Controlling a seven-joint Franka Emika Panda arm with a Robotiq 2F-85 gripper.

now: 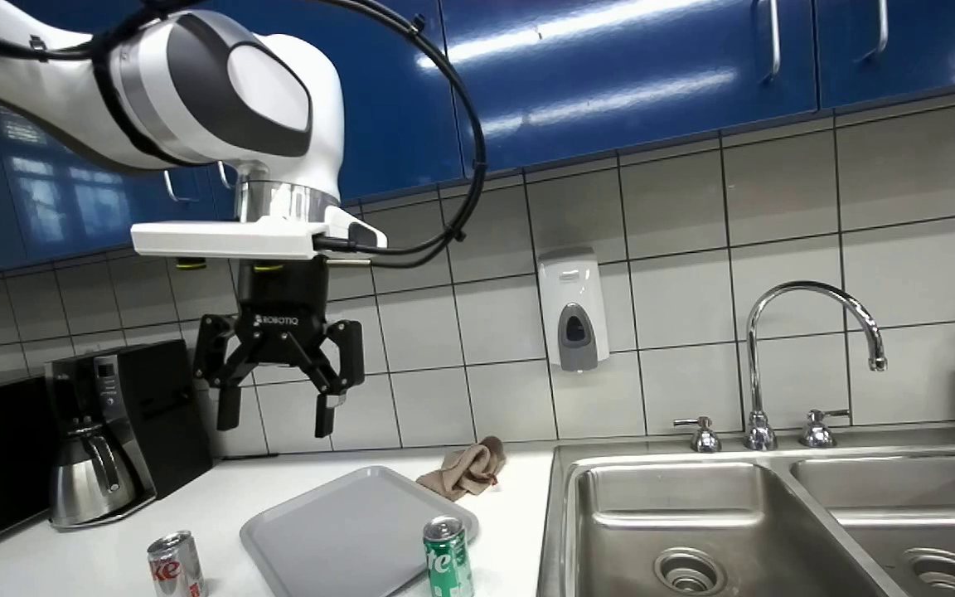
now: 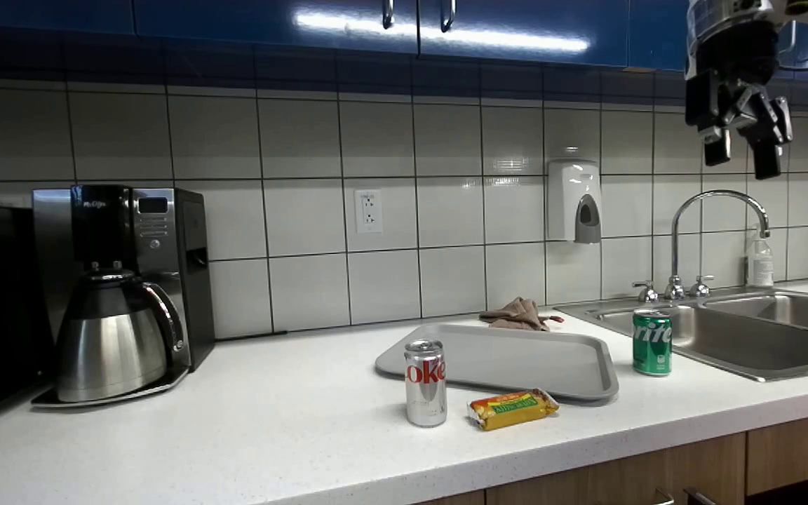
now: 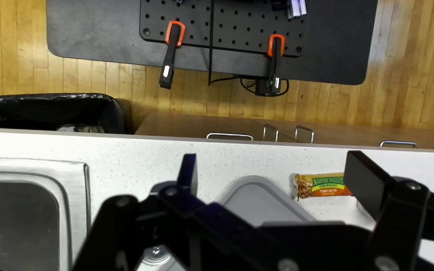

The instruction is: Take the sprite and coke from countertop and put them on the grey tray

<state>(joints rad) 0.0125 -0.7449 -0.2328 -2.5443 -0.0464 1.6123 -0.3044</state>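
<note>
Looks pre-grasp: my claw [image 1: 276, 419] is wide, empty; coke [image 2: 426, 389] and sprite [image 2: 652, 345] stand beside the tray [image 2: 516, 358]; next I'd centre over either one, then lower

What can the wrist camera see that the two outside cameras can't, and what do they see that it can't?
Only the wrist view shows the wooden floor and two orange-tipped clamps. Only the exterior views show the coffee maker, the blue cupboards and the tap. All show the grey tray, the steel sink and the robot's hand.
</note>
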